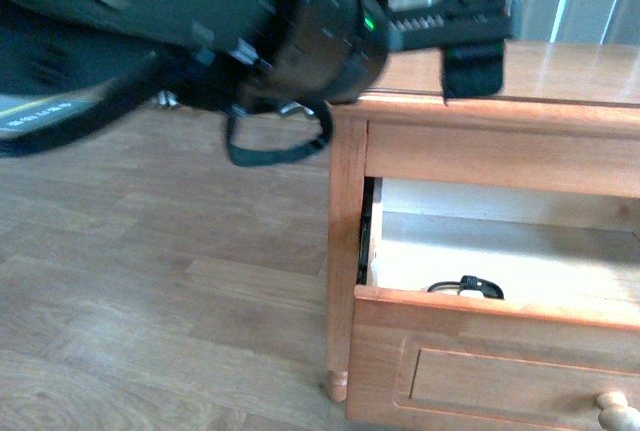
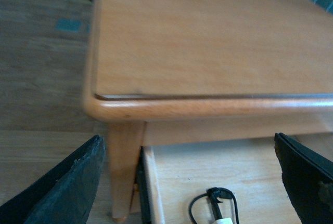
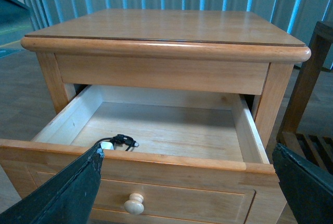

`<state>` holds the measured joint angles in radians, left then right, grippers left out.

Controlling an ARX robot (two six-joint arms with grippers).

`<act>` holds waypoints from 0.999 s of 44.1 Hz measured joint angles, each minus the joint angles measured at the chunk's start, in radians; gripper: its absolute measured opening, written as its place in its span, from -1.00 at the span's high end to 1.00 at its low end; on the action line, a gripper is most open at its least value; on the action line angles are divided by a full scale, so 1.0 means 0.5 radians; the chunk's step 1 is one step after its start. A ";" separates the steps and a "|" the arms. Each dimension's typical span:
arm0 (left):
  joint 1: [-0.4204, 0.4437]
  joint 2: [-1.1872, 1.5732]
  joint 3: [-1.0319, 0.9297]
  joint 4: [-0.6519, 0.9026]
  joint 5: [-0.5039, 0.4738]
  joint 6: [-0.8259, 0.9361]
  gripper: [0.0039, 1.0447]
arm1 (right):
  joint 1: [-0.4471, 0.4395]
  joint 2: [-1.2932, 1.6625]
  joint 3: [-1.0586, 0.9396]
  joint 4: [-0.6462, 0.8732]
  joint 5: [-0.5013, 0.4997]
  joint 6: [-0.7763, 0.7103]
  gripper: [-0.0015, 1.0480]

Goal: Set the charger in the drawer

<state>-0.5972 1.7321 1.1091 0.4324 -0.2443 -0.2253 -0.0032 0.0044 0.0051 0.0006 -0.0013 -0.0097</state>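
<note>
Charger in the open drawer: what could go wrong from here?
1. The charger lies just behind the front of the drawer, and its cable is bunched in a loop. The loop might catch under the cabinet top if the drawer is pushed shut.
2. The left tool, open, hangs close to the cabinet top's edge and may knock it.
3. The knob is small and round, so a tool could slip off.

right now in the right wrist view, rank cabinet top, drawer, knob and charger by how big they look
1. drawer, nearest the camera
2. cabinet top
3. knob and charger: they look alike, and the charger is partly hidden behind the drawer front, so unranked
</note>
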 joint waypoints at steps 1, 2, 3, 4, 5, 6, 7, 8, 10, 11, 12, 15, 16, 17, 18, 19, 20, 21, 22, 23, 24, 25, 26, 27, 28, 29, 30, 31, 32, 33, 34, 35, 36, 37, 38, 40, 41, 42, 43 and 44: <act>0.014 -0.076 -0.045 -0.003 -0.018 0.001 -0.87 | 0.000 0.000 0.000 0.000 0.000 0.000 -0.84; 0.027 -0.152 -0.091 -0.009 -0.040 0.001 -0.88 | 0.001 0.000 0.000 0.000 0.000 0.000 -0.84; 0.043 -0.233 -0.140 -0.017 -0.064 0.008 -0.88 | 0.001 0.000 0.000 0.000 0.000 0.000 -0.84; 0.062 -0.352 -0.217 -0.031 -0.100 0.011 -0.89 | 0.001 0.000 0.000 0.000 0.000 0.000 -0.84; 0.076 -0.431 -0.269 -0.044 -0.117 0.011 -0.89 | 0.001 0.000 0.000 0.000 0.000 0.000 -0.84; 0.090 -0.517 -0.325 -0.060 -0.134 0.008 -0.89 | 0.001 0.000 0.000 0.000 0.000 0.000 -0.84; 0.105 -0.598 -0.382 -0.080 -0.147 0.002 -0.89 | 0.001 0.000 0.000 0.000 0.000 0.000 -0.84; 0.120 -0.722 -0.465 -0.117 -0.179 -0.012 -0.89 | 0.000 0.000 0.000 0.000 0.000 0.000 -0.84; 0.133 -0.928 -0.611 -0.178 -0.246 -0.019 -0.89 | 0.000 0.000 0.000 0.000 0.000 0.000 -0.84; 0.136 -1.009 -0.669 -0.203 -0.263 -0.024 -0.89 | 0.001 0.000 0.000 0.000 0.000 0.000 -0.84; 0.137 -1.093 -0.726 -0.232 -0.275 -0.033 -0.89 | 0.000 0.000 0.000 0.000 0.000 0.000 -0.84; 0.141 -1.305 -0.859 -0.320 -0.307 -0.058 -0.89 | 0.001 0.000 0.000 0.000 0.000 0.000 -0.84; 0.143 -1.389 -0.907 -0.359 -0.325 -0.069 -0.89 | 0.000 0.000 0.000 0.000 0.000 0.000 -0.84; 0.144 -1.475 -0.954 -0.398 -0.345 -0.079 -0.89 | 0.000 0.000 0.000 0.000 0.000 0.000 -0.84; 0.145 -1.563 -0.999 -0.439 -0.363 -0.085 -0.89 | 0.000 0.000 0.000 0.000 0.000 0.000 -0.84; 0.145 -1.649 -1.041 -0.481 -0.385 -0.096 -0.89 | 0.000 0.000 0.000 0.000 0.000 0.000 -0.84; 0.145 -1.736 -1.081 -0.526 -0.410 -0.114 -0.89 | 0.000 0.000 0.000 0.000 0.000 0.000 -0.84; 0.144 -1.865 -1.136 -0.600 -0.440 -0.137 -0.89 | 0.000 0.000 0.000 0.000 0.000 0.000 -0.84; 0.141 -1.987 -1.186 -0.674 -0.472 -0.153 -0.89 | 0.001 0.000 0.000 0.000 0.000 0.000 -0.84; 0.132 -2.067 -1.218 -0.723 -0.504 -0.171 -0.89 | 0.001 0.000 0.000 0.000 0.000 0.000 -0.84; 0.123 -2.141 -1.247 -0.772 -0.544 -0.183 -0.89 | 0.000 0.000 0.000 0.000 0.000 0.000 -0.84; 0.106 -2.219 -1.279 -0.825 -0.587 -0.203 -0.89 | 0.000 0.000 0.000 0.000 0.000 0.000 -0.84; 0.076 -2.326 -1.325 -0.899 -0.637 -0.227 -0.89 | 0.000 0.000 0.000 0.000 0.000 0.000 -0.84; 0.053 -2.394 -1.355 -0.944 -0.671 -0.251 -0.89 | 0.000 0.000 0.000 0.000 0.000 0.000 -0.84; 0.028 -2.460 -1.387 -0.987 -0.697 -0.266 -0.89 | 0.000 0.000 0.000 0.000 0.000 0.000 -0.84; 0.010 -2.521 -1.418 -1.025 -0.739 -0.294 -0.89 | 0.000 0.000 0.000 0.000 0.000 0.000 -0.84; -0.026 -2.598 -1.457 -1.093 -0.806 -0.320 -0.89 | 0.000 0.000 0.000 0.000 0.000 0.000 -0.84; -0.047 -2.660 -1.489 -1.167 -0.864 -0.356 -0.89 | 0.001 0.000 0.000 0.000 0.000 0.000 -0.84; -0.055 -2.697 -1.516 -1.209 -0.891 -0.380 -0.89 | 0.000 0.000 0.000 0.000 0.000 0.000 -0.84; -0.058 -2.712 -1.532 -1.225 -0.902 -0.401 -0.89 | 0.000 0.000 0.000 0.000 0.000 0.000 -0.84; -0.059 -2.716 -1.537 -1.229 -0.909 -0.410 -0.89 | 0.000 0.000 0.000 0.000 0.000 0.000 -0.84; -0.060 -2.718 -1.537 -1.231 -0.912 -0.422 -0.89 | 0.000 0.000 0.000 0.000 -0.001 0.000 -0.84; -0.063 -2.720 -1.537 -1.231 -0.911 -0.430 -0.89 | 0.001 0.000 0.000 0.000 -0.001 0.000 -0.84; -0.063 -2.722 -1.537 -1.231 -0.910 -0.436 -0.89 | 0.001 0.000 0.000 0.000 0.000 0.000 -0.84; -0.064 -2.723 -1.537 -1.231 -0.909 -0.439 -0.89 | 0.000 0.000 0.000 0.000 0.001 0.000 -0.84; -0.045 -2.760 -1.572 -1.137 -0.852 -0.362 -0.81 | 0.001 0.000 0.000 0.000 0.001 0.000 -0.84; -0.018 -2.789 -1.611 -1.046 -0.764 -0.294 -0.74 | 0.000 0.000 0.000 0.000 0.001 0.000 -0.84; 0.013 -2.822 -1.653 -0.963 -0.695 -0.211 -0.67 | 0.000 0.000 0.000 0.000 0.000 0.000 -0.84; 0.043 -2.854 -1.691 -0.902 -0.646 -0.127 -0.60 | 0.001 0.000 0.000 0.000 -0.001 0.000 -0.84; 0.113 -2.921 -1.746 -0.844 -0.546 0.050 -0.47 | 0.001 0.000 0.000 0.000 0.000 0.000 -0.84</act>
<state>-0.5407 0.2718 0.2363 0.0105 -0.5175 -0.2001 -0.0029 0.0044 0.0051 0.0006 -0.0013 -0.0097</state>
